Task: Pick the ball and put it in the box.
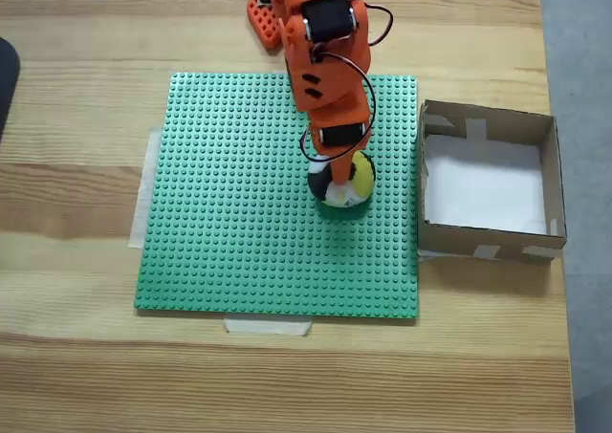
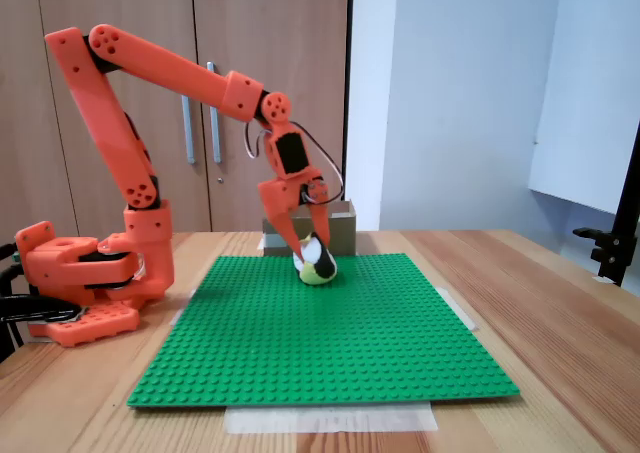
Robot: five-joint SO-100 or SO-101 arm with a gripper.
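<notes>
The ball (image 1: 358, 181), patched white, black and yellow, sits on the middle-right of the green studded plate (image 1: 239, 213). My orange gripper (image 1: 339, 180) reaches down from the far side and is shut on the ball, one finger on each side. In a fixed view from the table's end, the ball (image 2: 320, 268) is at plate level between the fingers of the gripper (image 2: 312, 253); it touches the plate. The box (image 1: 488, 122), brown cardboard with a white floor, stands right of the plate with nothing in it. Its wall (image 2: 343, 231) shows behind the gripper.
The green plate (image 2: 330, 333) is taped to a wooden table. The arm's base (image 2: 80, 283) stands at the table's left end in that view. A dark object (image 1: 5, 70) lies at the left edge. The box is close to the table's right edge (image 1: 559, 290). A black stand (image 2: 615, 243) rises at the right.
</notes>
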